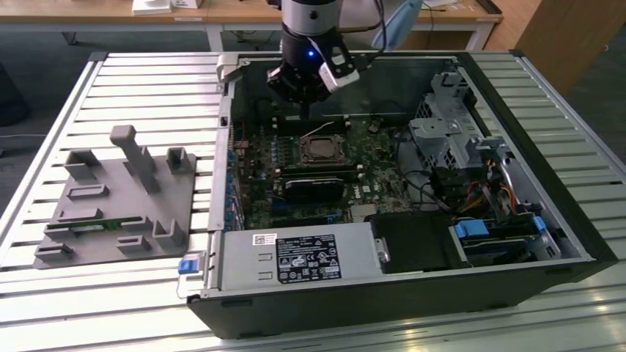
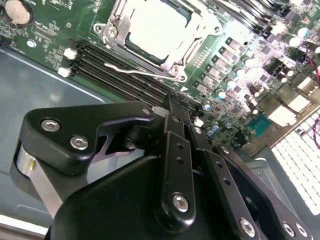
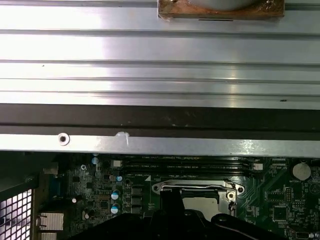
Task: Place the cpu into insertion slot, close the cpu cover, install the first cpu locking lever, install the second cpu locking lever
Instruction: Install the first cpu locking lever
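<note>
Quick status: the cpu (image 2: pixel 152 25) is sitting in the slot (image 1: pixel 320 151) with its pale face up, and the cover (image 2: pixel 196 40) is folded down flat around it, so the chip shows through the window. In the exterior view the socket is roughly mid-board inside the open case (image 1: pixel 547 242). The gripper (image 1: pixel 309 111) hangs just off the socket at 12 o'clock, between it and the case's far wall. In the second wrist view the gripper (image 2: pixel 172 102) has its fingers pinched right together with nothing in them, tips over the memory slots (image 2: pixel 120 75) and near the socket's edge without touching it. One wire lever (image 2: pixel 142 70) runs along that same edge of the cover; it looks unlatched to me, but the angle's not great. Room-wise, in the exterior view a black block (image 1: pixel 313 189) crowds the socket at 6 o'clock, the drive cage (image 1: pixel 445 132) stands well off at 3 o'clock, and the case's side wall is at 9 o'clock. The power supply (image 1: pixel 293 260) fills the near edge. Outside the case, a grey fixture (image 1: pixel 117 198) sits at 9 o'clock on the slatted table (image 1: pixel 146 81). In the first wrist view the case rim (image 3: pixel 150 145) runs just beyond the memory slots.
</note>
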Robot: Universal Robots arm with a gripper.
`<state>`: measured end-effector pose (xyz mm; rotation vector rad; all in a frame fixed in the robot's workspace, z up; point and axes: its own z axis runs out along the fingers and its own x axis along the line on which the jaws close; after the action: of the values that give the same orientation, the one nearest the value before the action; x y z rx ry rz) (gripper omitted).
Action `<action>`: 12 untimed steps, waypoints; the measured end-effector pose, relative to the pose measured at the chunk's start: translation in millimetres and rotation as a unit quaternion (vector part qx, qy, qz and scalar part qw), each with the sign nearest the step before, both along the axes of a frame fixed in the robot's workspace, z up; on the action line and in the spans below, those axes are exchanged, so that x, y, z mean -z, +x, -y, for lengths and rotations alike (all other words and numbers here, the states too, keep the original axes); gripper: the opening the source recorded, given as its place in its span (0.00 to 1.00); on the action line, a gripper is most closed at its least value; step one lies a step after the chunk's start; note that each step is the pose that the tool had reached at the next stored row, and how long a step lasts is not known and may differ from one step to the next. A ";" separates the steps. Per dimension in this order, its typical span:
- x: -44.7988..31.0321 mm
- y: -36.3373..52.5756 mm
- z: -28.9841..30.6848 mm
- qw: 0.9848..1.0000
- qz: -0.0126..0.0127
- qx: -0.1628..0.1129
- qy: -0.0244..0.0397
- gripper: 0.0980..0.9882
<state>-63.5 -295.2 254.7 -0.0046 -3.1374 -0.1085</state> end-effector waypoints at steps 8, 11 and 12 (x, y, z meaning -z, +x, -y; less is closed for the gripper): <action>1.2 7.2 0.0 1.000 0.000 0.000 0.001 0.02; 2.3 7.8 0.1 1.000 0.000 0.000 0.011 0.02; 2.6 7.9 0.3 1.000 0.000 0.000 0.017 0.02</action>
<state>-55.6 -295.5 252.2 -0.0052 -3.1347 -0.1630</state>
